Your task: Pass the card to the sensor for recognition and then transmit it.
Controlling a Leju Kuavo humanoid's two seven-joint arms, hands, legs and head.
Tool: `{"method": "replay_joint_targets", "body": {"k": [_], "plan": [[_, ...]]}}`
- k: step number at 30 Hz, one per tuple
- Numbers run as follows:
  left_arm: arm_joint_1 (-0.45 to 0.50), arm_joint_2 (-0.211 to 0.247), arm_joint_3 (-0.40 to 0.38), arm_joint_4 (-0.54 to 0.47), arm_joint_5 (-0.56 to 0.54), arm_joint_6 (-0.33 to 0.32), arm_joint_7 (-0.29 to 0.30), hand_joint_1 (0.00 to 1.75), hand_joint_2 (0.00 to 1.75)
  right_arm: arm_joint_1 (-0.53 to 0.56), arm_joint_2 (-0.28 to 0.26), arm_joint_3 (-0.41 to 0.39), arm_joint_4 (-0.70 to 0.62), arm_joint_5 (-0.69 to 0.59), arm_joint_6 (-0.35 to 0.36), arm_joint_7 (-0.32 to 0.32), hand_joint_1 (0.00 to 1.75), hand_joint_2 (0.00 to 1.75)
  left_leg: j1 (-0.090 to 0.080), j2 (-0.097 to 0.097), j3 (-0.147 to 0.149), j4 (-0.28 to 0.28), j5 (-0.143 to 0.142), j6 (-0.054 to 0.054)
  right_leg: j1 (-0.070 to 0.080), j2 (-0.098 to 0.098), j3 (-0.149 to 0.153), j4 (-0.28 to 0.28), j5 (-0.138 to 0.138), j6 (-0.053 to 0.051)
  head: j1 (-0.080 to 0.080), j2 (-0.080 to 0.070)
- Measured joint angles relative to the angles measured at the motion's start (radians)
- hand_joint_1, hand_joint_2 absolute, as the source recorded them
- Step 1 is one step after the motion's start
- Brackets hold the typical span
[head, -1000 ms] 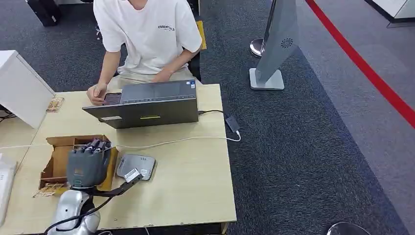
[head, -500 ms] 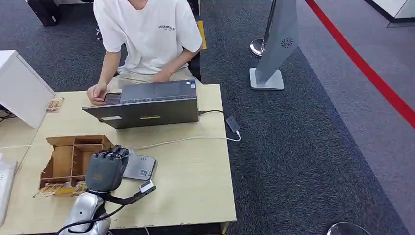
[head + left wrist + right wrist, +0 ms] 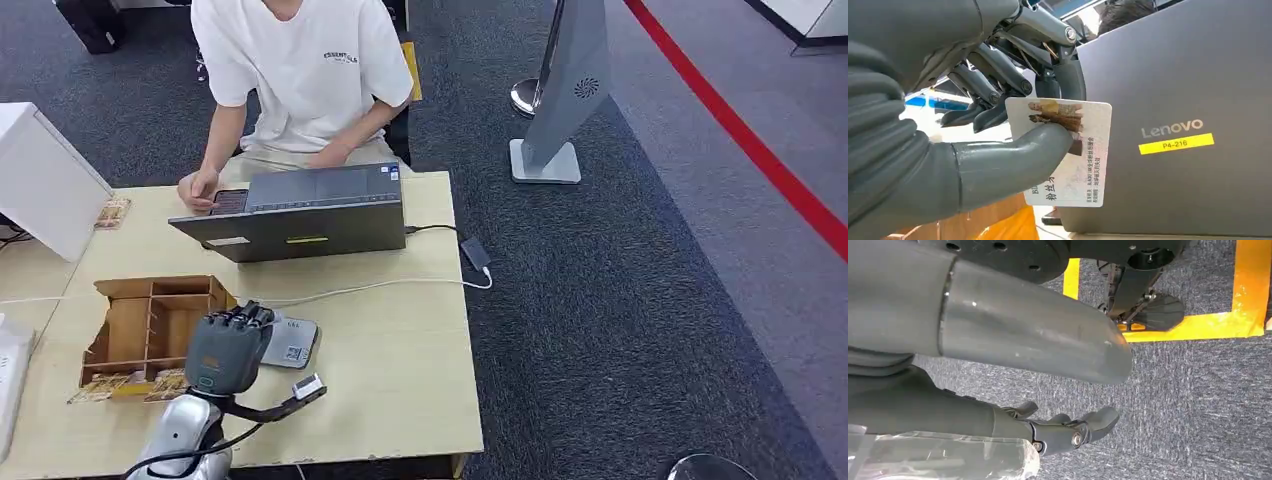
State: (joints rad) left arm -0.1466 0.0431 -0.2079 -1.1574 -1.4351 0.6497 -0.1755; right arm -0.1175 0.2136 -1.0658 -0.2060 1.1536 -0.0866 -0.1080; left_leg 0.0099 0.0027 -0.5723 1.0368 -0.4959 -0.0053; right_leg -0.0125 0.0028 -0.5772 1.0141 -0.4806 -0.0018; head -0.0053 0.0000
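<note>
— Containers? 
— One box (image 3: 150, 325), divided, just left of the left hand (image 3: 228, 348); contents unclear. 
— Card? 
— One card (image 3: 1068, 150), pinched between that hand's thumb and fingers, over one sensor (image 3: 292, 342). 
— Right hand (image 3: 1068, 432)? 
— Fingers apart, holding nothing. One laptop (image 3: 300, 215) beyond.

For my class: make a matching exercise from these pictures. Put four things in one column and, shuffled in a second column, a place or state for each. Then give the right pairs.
Column A
1. card
2. laptop
3. wooden box
4. sensor

Column B
a. divided into compartments, at the table's left side
b. flat grey pad partly under the left robot hand
c. pinched by the left robot hand
d. open in front of the seated person

Pairs: 1-c, 2-d, 3-a, 4-b
</note>
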Motion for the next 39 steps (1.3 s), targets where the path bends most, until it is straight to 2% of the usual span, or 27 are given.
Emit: {"method": "replay_joint_targets", "body": {"k": [4, 11, 21, 26, 28, 30, 32, 36, 39], "plan": [[-0.001, 0.0, -0.002, 0.008, 0.0, -0.011, 0.003, 1.75, 1.75, 0.0, 0.0, 0.0, 0.001, 0.0, -0.002, 0.0, 0.0, 0.0, 0.0, 0.0, 0.0, 0.0, 0.0, 0.0, 0.0, 0.0, 0.0, 0.0, 0.0, 0.0, 0.0, 0.0], [-0.027, -0.005, -0.007, 0.083, -0.002, -0.09, 0.027, 1.75, 1.75, -0.001, 0.0, 0.0, 0.003, 0.001, -0.002, 0.001, 0.0, 0.0, 0.0, 0.0, 0.0, 0.0, 0.0, 0.0, 0.0, 0.0, 0.0, 0.0, 0.0, 0.0, 0.0, 0.0], [-0.044, -0.009, -0.02, 0.156, -0.003, -0.137, 0.037, 1.75, 1.75, -0.001, 0.0, 0.0, 0.003, 0.002, 0.002, 0.002, 0.0, 0.0, 0.0, 0.0, 0.0, 0.0, 0.0, 0.0, 0.0, 0.0, 0.0, 0.0, 0.0, 0.0, 0.0, 0.0], [-0.045, -0.009, -0.025, 0.171, 0.002, -0.137, 0.032, 1.75, 1.75, -0.001, 0.0, 0.0, 0.003, 0.002, 0.009, 0.002, 0.0, 0.0, 0.0, 0.0, 0.0, 0.0, 0.0, 0.0, 0.0, 0.0, 0.0, 0.0, 0.0, 0.0, 0.0, 0.0], [-0.042, -0.009, -0.026, 0.162, 0.031, -0.091, 0.012, 1.75, 1.75, -0.001, 0.0, 0.0, 0.003, 0.003, 0.006, 0.002, 0.0, 0.0, 0.0, 0.0, 0.0, 0.0, 0.0, 0.0, 0.0, 0.0, 0.0, 0.0, 0.0, 0.0, 0.0, 0.0], [-0.022, -0.003, -0.026, 0.089, 0.069, -0.019, -0.009, 1.75, 1.75, 0.0, 0.0, 0.0, 0.003, 0.003, 0.001, 0.001, 0.0, 0.0, 0.0, 0.0, 0.0, 0.0, 0.0, 0.0, 0.0, 0.0, 0.0, 0.0, 0.0, 0.0, 0.0, 0.0], [0.005, 0.007, -0.026, -0.038, 0.092, 0.026, -0.03, 1.75, 1.75, 0.003, 0.0, 0.0, 0.003, 0.003, -0.002, -0.003, 0.0, 0.0, 0.0, 0.0, 0.0, 0.0, 0.0, 0.0, 0.0, 0.0, 0.0, 0.0, 0.0, 0.0, 0.0, 0.0], [0.022, 0.027, -0.03, -0.355, 0.076, 0.046, -0.046, 1.75, 1.75, 0.003, 0.0, 0.0, 0.004, 0.005, -0.005, -0.008, 0.0, 0.0, 0.0, 0.0, -0.001, 0.0, 0.0, 0.0, 0.0, -0.001, -0.001, 0.0, 0.0, 0.0, 0.0, 0.0], [0.012, 0.041, -0.039, -0.539, 0.056, 0.051, -0.053, 1.75, 1.75, 0.003, 0.0, 0.001, 0.004, 0.01, -0.003, -0.008, 0.0, 0.0, 0.0, 0.0, -0.001, 0.0, 0.0, 0.0, 0.0, -0.001, -0.001, 0.0, 0.0, 0.0, 0.0, 0.0]]}}
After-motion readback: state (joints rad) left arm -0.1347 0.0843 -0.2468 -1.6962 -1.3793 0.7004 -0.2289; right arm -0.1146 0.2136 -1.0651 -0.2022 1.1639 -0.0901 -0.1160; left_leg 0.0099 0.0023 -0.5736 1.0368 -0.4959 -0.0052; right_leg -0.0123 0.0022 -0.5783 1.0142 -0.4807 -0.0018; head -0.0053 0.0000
